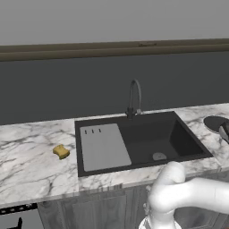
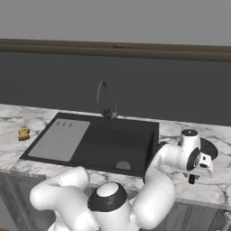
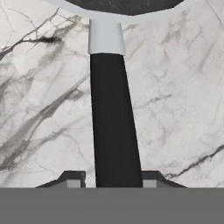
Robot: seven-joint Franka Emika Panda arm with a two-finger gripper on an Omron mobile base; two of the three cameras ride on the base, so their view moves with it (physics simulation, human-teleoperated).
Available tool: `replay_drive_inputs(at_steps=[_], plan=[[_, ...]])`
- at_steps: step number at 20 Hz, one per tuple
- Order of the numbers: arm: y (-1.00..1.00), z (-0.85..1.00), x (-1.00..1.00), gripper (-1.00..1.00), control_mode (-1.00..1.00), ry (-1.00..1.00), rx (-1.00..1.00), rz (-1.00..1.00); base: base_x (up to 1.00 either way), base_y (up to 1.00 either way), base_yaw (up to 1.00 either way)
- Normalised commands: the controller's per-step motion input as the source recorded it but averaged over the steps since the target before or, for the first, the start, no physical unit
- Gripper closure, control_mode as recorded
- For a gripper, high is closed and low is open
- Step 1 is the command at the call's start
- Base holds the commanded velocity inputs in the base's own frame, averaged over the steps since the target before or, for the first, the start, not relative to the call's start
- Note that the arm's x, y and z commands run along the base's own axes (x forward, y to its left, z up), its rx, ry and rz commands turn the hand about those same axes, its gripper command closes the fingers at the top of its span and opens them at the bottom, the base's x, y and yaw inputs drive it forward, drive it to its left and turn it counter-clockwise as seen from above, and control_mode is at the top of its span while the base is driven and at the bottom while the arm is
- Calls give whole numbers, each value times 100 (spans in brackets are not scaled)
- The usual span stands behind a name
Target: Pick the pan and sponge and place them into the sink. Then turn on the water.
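Now, tool: the dark two-finger tool (image 3: 113,181) hangs low over the right end of the desk; its two tips stand on either side of the pan's handle, just beside it, and whether they press on it cannot be told.
Pan handle: the long black handle with a pale grey neck (image 3: 114,131) runs straight up the hand view from between the tips to the pan's rim.
Pan: the round shallow black pan with a thin pale rim (image 1: 215,122) lies flat on the desk, just right of the sink, with the white arm's wrist above its near side in the right base view.
Desk: the white marble desk with grey veins (image 1: 27,165) carries the pan and the sponge.
Sink: the large black rectangular sink (image 1: 154,141) is sunk in the desk, with a grey drainboard panel (image 1: 103,146) in its left part.
Faucet: the dark arched faucet (image 1: 134,98) stands behind the basin.
Sponge: the small yellow-orange sponge with wavy edges (image 1: 61,151) lies on the desk near the sink's left side, well apart from the pan.
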Motion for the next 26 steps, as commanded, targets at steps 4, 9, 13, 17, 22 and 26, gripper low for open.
replay_drive_inputs(at_steps=[4, 9, 13, 17, 22, 26], plan=[[0, 2, -6, 100, -100, 0, 3, 14, 0, 0, 0], [16, 53, -28, 100, -100, -14, 0, 41, 0, 0, 0], [60, 57, -17, 100, -100, -6, -3, 57, 0, 0, 0], [100, 19, -22, 100, -100, 0, -27, 51, 0, 0, 0], [100, 21, -2, 100, -100, 2, -29, 37, 0, 0, 0], [92, 4, 0, 100, -100, 0, -13, 30, 0, 0, 0]])
